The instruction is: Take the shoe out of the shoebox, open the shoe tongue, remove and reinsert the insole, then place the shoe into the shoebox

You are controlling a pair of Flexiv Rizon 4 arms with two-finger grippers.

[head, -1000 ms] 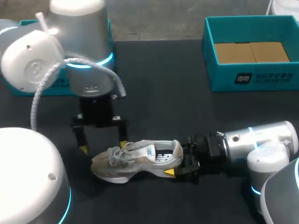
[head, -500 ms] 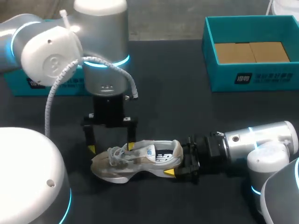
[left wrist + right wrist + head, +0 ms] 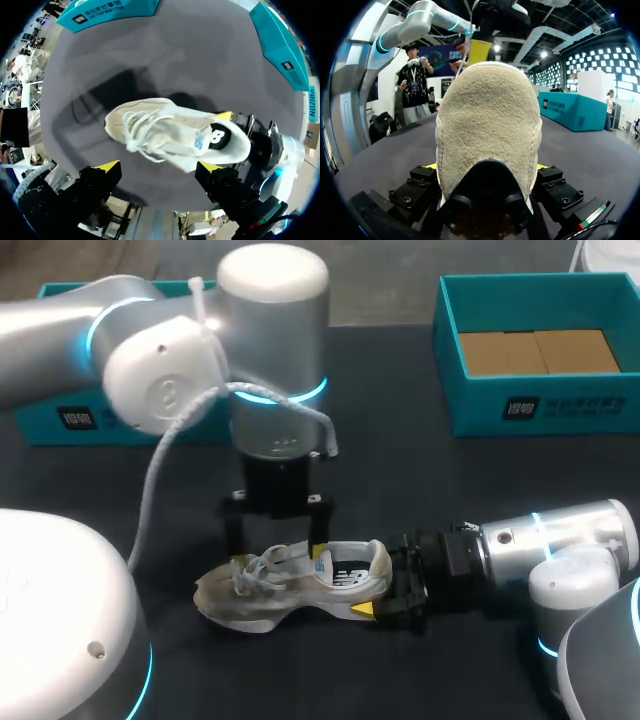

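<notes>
— While the beige suede-and-mesh sneaker (image 3: 290, 585) lies at lower centre on the black bench (image 3: 400, 470), what holds it?
— Right jaws clamp its heel from both sides. Left jaws hang above the laces, spread wide.

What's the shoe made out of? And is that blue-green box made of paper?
The shoe looks like soft cloth and fuzzy suede. Its heel shows a nappy, matte beige surface, and the laces look like woven cord. The shoebox is probably cardboard, since it has flat, stiff teal walls with plain brown board inside.
</notes>
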